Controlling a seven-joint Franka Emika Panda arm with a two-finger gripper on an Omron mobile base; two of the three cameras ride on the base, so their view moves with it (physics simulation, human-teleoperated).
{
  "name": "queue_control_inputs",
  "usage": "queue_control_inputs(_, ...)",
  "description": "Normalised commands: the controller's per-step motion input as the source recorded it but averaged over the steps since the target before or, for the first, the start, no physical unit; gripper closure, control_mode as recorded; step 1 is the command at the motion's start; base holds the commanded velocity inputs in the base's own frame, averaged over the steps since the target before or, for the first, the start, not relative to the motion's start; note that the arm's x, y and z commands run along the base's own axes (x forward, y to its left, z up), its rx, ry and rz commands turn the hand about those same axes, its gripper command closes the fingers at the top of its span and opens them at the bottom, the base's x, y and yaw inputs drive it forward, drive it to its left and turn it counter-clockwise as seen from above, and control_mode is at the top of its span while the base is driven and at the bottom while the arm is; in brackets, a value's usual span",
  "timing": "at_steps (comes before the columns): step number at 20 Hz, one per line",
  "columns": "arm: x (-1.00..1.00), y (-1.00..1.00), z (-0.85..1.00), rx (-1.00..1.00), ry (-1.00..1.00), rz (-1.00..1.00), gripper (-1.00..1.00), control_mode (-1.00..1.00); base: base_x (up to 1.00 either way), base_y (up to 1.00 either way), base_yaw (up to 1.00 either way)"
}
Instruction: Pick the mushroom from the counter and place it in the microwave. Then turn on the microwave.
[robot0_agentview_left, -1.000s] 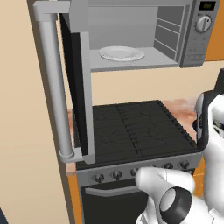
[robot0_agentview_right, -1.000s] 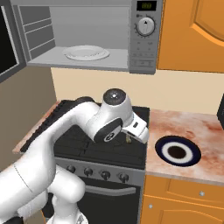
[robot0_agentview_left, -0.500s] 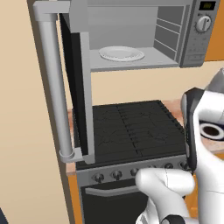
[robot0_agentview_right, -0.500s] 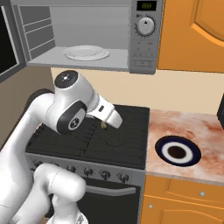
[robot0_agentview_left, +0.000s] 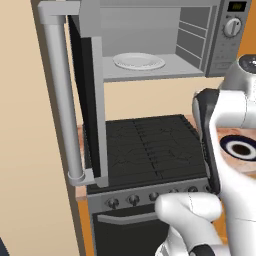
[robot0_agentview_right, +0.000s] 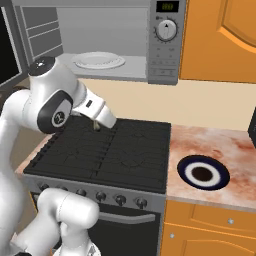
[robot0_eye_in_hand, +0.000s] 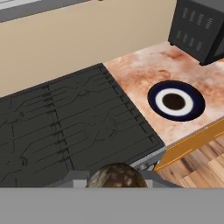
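Observation:
The brown mushroom (robot0_eye_in_hand: 116, 176) sits between my fingertips at the bottom of the hand view, with my gripper (robot0_eye_in_hand: 116, 180) shut on it. In the right base view my gripper (robot0_agentview_right: 97, 124) hangs over the back left of the black stove (robot0_agentview_right: 115, 160), the small mushroom (robot0_agentview_right: 96, 126) in its tips. The microwave (robot0_agentview_right: 165, 45) is mounted above the stove, and its door (robot0_agentview_left: 87, 100) stands swung open to the left. Inside it lies a white plate (robot0_agentview_left: 138, 61). The pinkish counter (robot0_agentview_right: 220, 142) lies right of the stove.
A dark-rimmed round dish (robot0_agentview_right: 202, 172) rests on the counter right of the stove. A dark box-shaped appliance (robot0_eye_in_hand: 199, 28) stands at the counter's back. The open door's long grey handle (robot0_agentview_left: 62, 100) juts out over the stove's left edge. An orange cabinet hangs right of the microwave.
The arm has swung left across the stove and risen slightly, carrying the mushroom from near the counter edge to the stove's back left. The grip has stayed the same.

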Motion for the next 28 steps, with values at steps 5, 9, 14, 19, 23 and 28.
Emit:
queue_control_inputs(5, 0.15, 0.34, 0.31, 0.0, 0.0, 0.01, 1.0, -1.0, 0.0, 0.0, 0.0)
queue_control_inputs(9, 0.34, 0.3, 0.24, 0.0, 0.0, 0.03, 1.0, -1.0, 0.0, 0.0, 0.0)
queue_control_inputs(14, 0.3, 0.3, 0.25, 0.0, -0.01, 0.02, 1.0, -1.0, 0.0, 0.0, 0.0)
queue_control_inputs(19, 0.27, 0.24, 0.3, 0.0, -0.02, 0.03, 1.0, -1.0, 0.0, 0.0, 0.0)
queue_control_inputs(23, 0.42, 0.12, 0.22, 0.0, -0.03, 0.03, 1.0, -1.0, 0.0, 0.0, 0.0)
queue_control_inputs(28, 0.54, 0.07, 0.14, 0.0, -0.06, 0.05, 1.0, -1.0, 0.0, 0.0, 0.0)
